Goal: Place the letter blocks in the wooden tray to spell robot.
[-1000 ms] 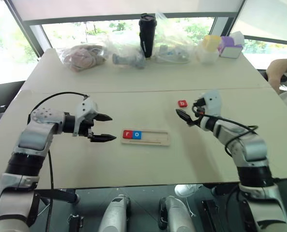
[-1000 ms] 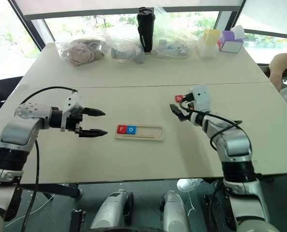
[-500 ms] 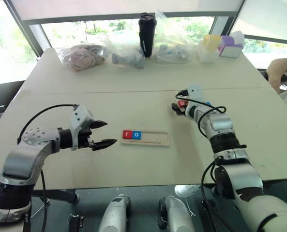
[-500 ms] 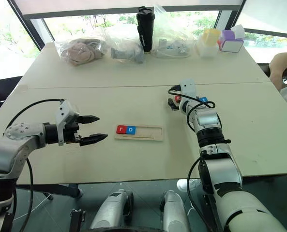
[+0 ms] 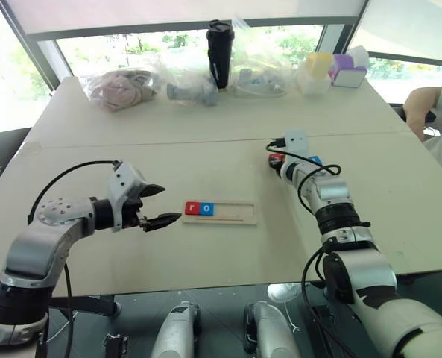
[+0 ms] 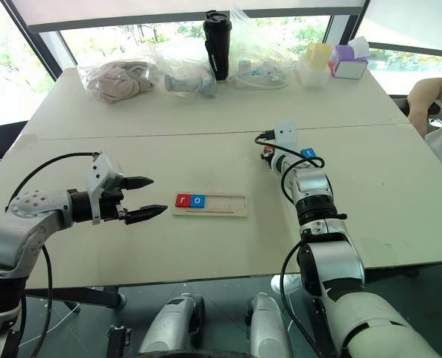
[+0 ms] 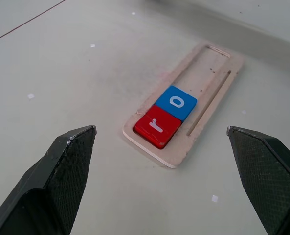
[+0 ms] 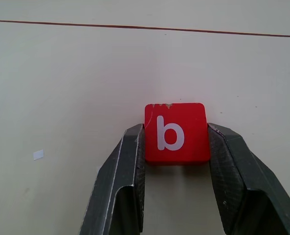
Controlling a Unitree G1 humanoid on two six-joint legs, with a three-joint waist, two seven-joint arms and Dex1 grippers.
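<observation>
Over cream table (image 5: 206,149), right hand (image 8: 175,147) reaches forward pinching b block (image 8: 175,132), seemingly grounded; left hand (image 5: 155,206) hovers wide.

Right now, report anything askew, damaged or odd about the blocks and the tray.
The red b block has chipped paint along its top edge; nothing else stands out. The red r block and blue o block sit flat and square in the wooden tray, side by side at one end. The right end effector grips the red b block squarely by its sides.
</observation>
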